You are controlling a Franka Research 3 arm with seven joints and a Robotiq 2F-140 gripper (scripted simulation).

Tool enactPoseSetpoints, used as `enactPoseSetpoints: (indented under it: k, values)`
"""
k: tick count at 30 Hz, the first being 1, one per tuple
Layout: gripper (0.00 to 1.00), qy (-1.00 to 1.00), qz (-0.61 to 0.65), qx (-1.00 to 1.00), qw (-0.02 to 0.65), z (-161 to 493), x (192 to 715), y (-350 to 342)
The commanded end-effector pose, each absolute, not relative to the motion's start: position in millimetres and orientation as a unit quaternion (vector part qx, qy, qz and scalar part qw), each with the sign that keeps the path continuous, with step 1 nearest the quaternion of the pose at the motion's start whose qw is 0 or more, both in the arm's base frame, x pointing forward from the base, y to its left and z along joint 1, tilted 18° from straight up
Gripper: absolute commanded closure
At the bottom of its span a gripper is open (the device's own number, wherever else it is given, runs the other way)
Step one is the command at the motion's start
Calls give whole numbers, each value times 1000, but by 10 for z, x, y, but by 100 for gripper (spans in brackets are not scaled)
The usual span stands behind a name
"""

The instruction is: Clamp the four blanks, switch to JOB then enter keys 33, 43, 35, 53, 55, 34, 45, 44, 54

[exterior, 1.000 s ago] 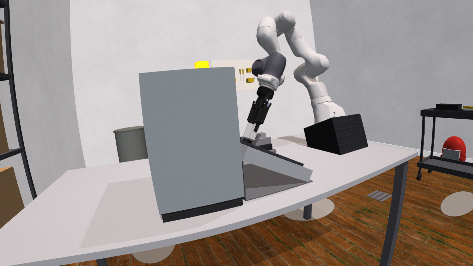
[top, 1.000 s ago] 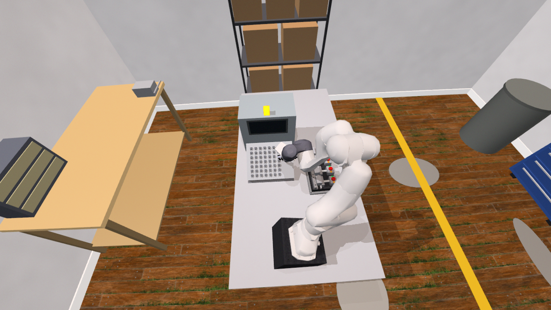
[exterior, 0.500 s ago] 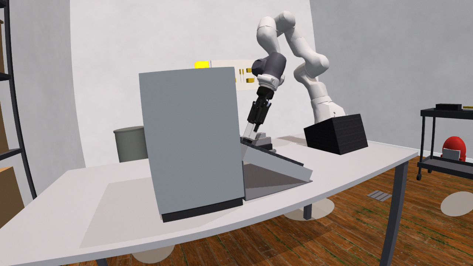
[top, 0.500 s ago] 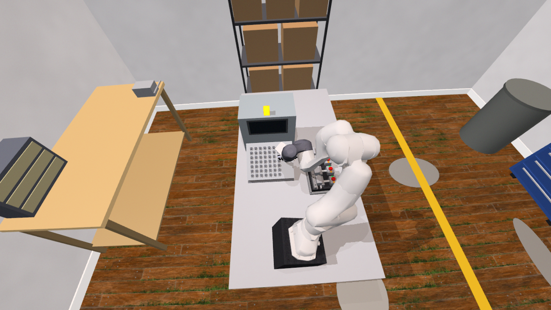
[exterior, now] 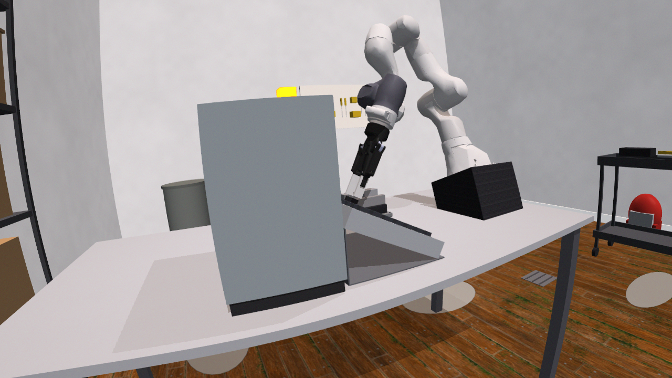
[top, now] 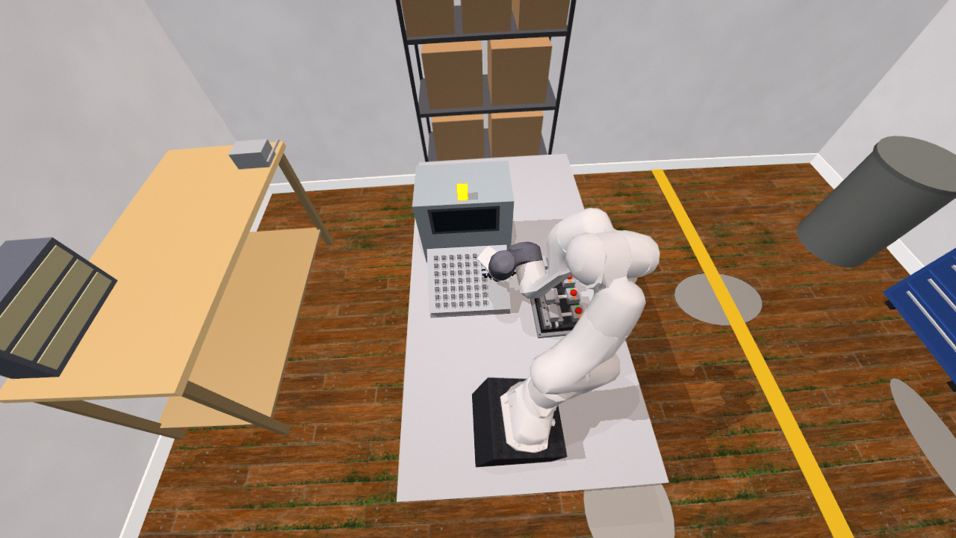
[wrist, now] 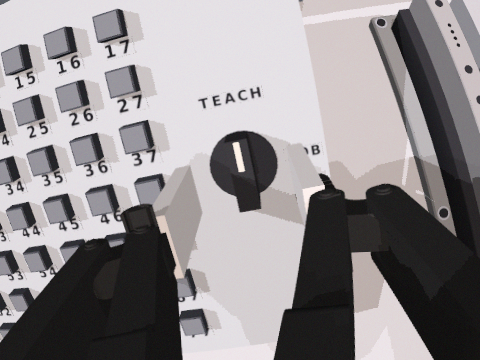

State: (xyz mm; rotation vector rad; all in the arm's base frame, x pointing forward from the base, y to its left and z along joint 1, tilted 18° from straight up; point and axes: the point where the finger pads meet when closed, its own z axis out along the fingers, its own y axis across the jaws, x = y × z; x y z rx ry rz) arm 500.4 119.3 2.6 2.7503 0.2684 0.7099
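Rows of keys [top: 452, 273] [wrist: 71, 96] lie left; right of them the selector [wrist: 243, 164] points to TEACH, its handle running near to far. I see my jaws partly open, flanking it left and right, gripping nothing; turning it rightward would seek JOB.

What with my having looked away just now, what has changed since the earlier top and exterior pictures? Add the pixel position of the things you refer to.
Nothing visibly: the arm [top: 618, 314] [exterior: 430, 63], gripper [top: 485, 273] [exterior: 354, 196] [wrist: 243, 180] and lit amber lamp [top: 461, 192] [exterior: 286, 91] are as they were. With no earlier wrist picture, I cannot compare the selector [wrist: 249, 175].
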Motion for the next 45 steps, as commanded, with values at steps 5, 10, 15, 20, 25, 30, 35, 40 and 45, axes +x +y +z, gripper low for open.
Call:
enactPoseSetpoints:
  k: [5, 10, 15, 20, 25, 30, 35, 40, 45]
  values:
    - [67, 92, 246, 954, 142, 20, 5006, 1191]
    - [67, 92, 246, 954, 142, 14, 5010, 1189]
    - [67, 92, 246, 954, 142, -3, 5020, 1184]
    - [67, 92, 246, 954, 142, -20, 5030, 1180]
    - [67, 92, 246, 954, 142, -56, 5051, 1170]
    - [67, 92, 246, 954, 142, -96, 5075, 1159]
    - [67, 92, 246, 954, 142, -132, 5096, 1150]
    - [67, 92, 246, 954, 142, -149, 5106, 1145]
    - [67, 92, 246, 954, 142, -167, 5117, 1140]
